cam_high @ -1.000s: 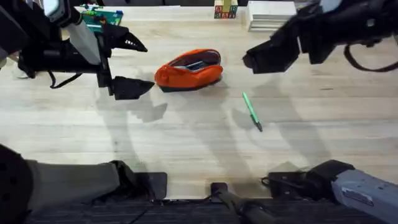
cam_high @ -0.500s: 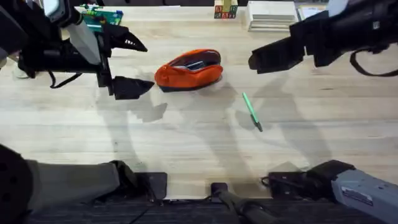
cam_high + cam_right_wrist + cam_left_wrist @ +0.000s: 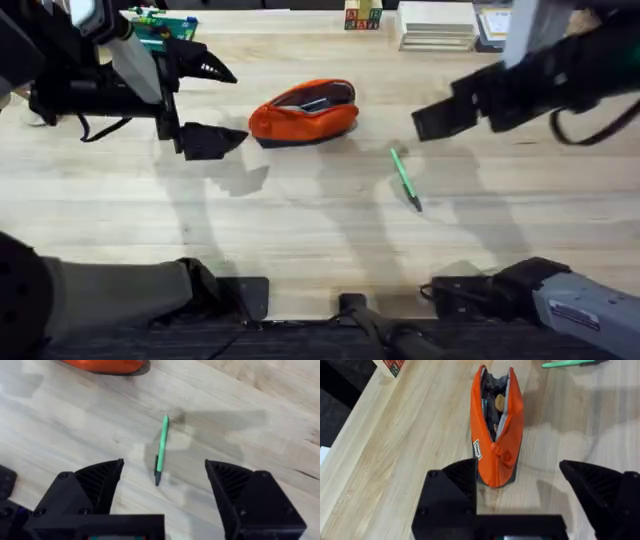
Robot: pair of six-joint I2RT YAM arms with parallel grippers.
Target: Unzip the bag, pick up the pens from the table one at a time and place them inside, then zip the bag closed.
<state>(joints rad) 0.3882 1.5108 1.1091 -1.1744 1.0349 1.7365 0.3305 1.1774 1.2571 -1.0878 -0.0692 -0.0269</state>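
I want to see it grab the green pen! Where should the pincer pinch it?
Probably around the middle of the green pen, coming straight down from above. It lies flat and alone on the table, and the open right pincer has yet to reach its thin barrel.

Bright, even overhead light. Soft grey arm shadows fall on the desk [image 3: 300,230], toward the camera. Right arm [image 3: 540,75] motion-blurred in overhead view. Both wrist views sharp; near fingers [image 3: 92,485] slightly soft. No glare.

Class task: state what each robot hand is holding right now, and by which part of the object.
Nothing is held. The left hand is open beside the orange bag, and the right hand is open above the green pen, which lies on the table.
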